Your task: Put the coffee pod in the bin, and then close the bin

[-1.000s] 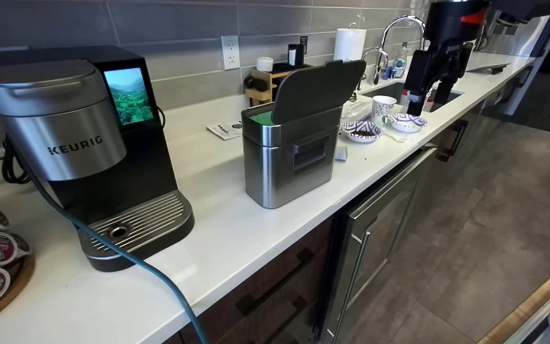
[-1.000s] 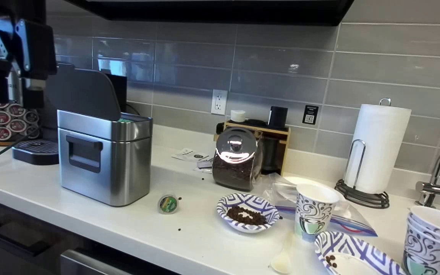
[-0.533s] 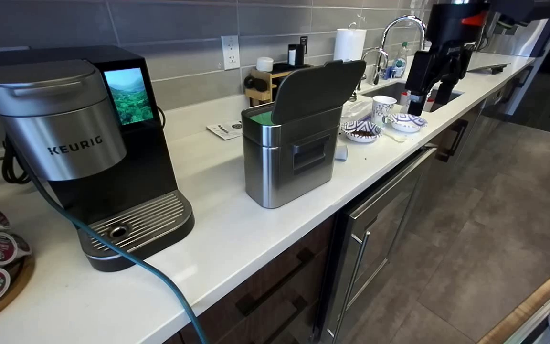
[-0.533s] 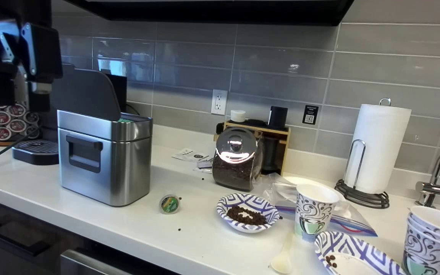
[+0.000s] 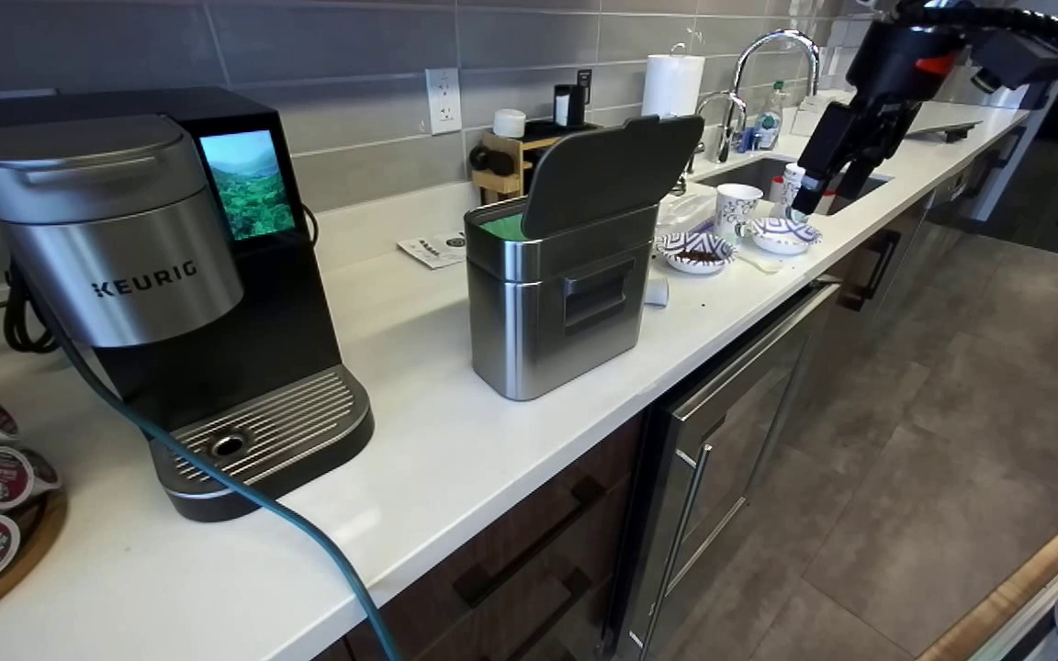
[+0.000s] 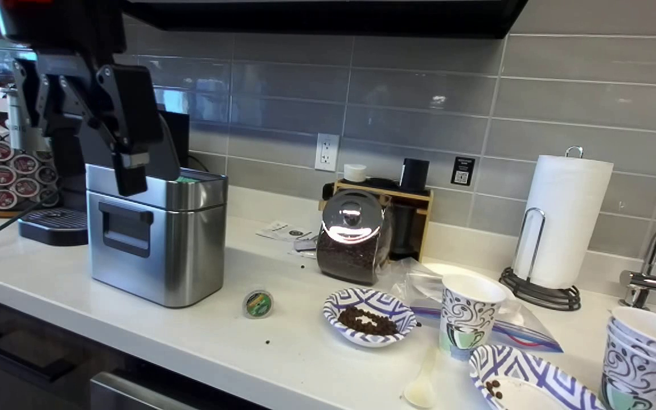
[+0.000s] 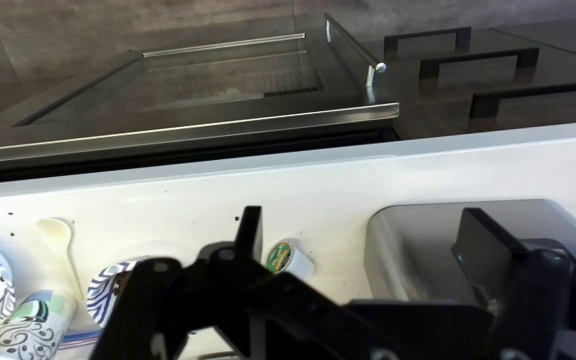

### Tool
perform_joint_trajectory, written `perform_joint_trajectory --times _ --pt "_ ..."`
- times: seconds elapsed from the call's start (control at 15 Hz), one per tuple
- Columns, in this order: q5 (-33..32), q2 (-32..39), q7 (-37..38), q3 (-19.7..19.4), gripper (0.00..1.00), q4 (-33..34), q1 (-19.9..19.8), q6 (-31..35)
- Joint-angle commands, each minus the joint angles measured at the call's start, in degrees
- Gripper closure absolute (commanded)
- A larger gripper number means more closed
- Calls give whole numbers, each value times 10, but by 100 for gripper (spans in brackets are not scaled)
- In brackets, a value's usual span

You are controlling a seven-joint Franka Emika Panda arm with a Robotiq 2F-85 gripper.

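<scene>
Grey tiled wall (image 6: pixel 419 91), white counter (image 6: pixel 305 353)

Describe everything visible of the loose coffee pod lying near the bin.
The coffee pod is a small cup shape, seemingly plastic, with a smooth whitish wall and a round, mostly green label whose print is too small to read. It lies on its side on the counter, beside but apart from the bin, labelled end turned away from it. Only the counter visibly touches it.
</scene>
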Motion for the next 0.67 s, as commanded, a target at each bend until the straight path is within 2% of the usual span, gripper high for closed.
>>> perform_joint_trajectory --times 0.0,0.07,0.27,0.6 --pt "1 -12 -77 -62 0 -39 -15 51" --pt "1 -4 -42 -32 0 -16 -10 26" --pt "2 -4 -75 -62 0 -25 -19 36" --pt "2 -4 -75 -60 0 -25 -18 36"
